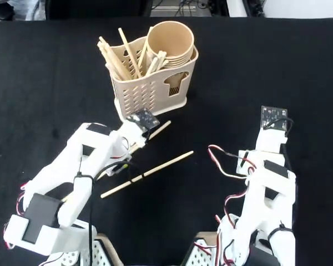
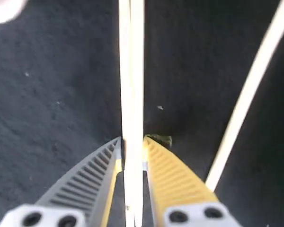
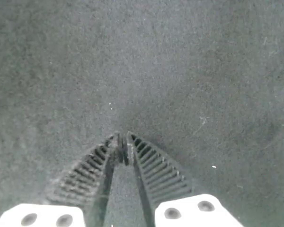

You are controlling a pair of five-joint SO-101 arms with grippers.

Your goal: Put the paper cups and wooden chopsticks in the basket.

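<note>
Paper cups [image 1: 170, 40], tan, stacked: upright inside the beige perforated plastic basket [image 1: 150, 91], which stands toward the far edge of the black cloth-covered bench [image 1: 44, 72], left of its middle. A bundle of pale wooden chopsticks [image 1: 115, 58] is also in the basket, leaning beside the cups with tips above the rim.

Left hand [image 2: 131, 142]: closed narrow on a further wooden chopstick [image 2: 131, 71], just in front of the basket. The grey and yellow fingers [image 2: 170, 175] press it from both sides. The left wrist view suggests two strips side by side; cannot confirm.

One loose wooden chopstick [image 1: 147, 173] lies flat and diagonal near the bench middle, between the arms, apart from the held one.

Right hand [image 3: 122, 146]: tips together, nothing gripped, over bare cloth toward the right edge.
</note>
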